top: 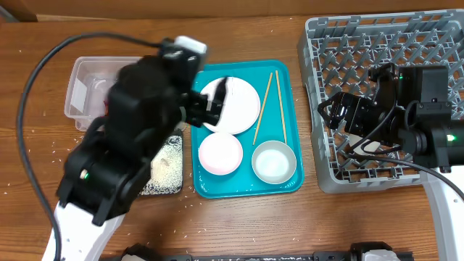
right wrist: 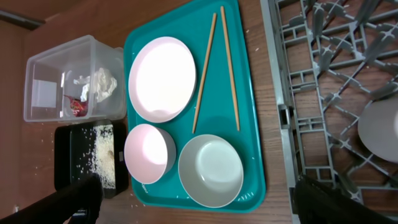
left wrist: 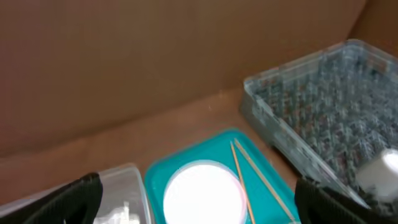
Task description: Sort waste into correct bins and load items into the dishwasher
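On the teal tray lie a large white plate, a small pink bowl, a pale bowl and two wooden chopsticks. My left gripper is open and empty over the large plate's left edge; its wrist view shows the plate between the fingers. My right gripper is open and empty over the grey dish rack. A small white cup sits in the rack. The clear tub holds the tissue wad and red wrapper. The black tray holds rice.
Loose rice grains lie scattered on the wooden table around the black tray and the teal tray's front. A cardboard wall stands behind the table. The left arm's body hides part of the clear tub and black tray from overhead.
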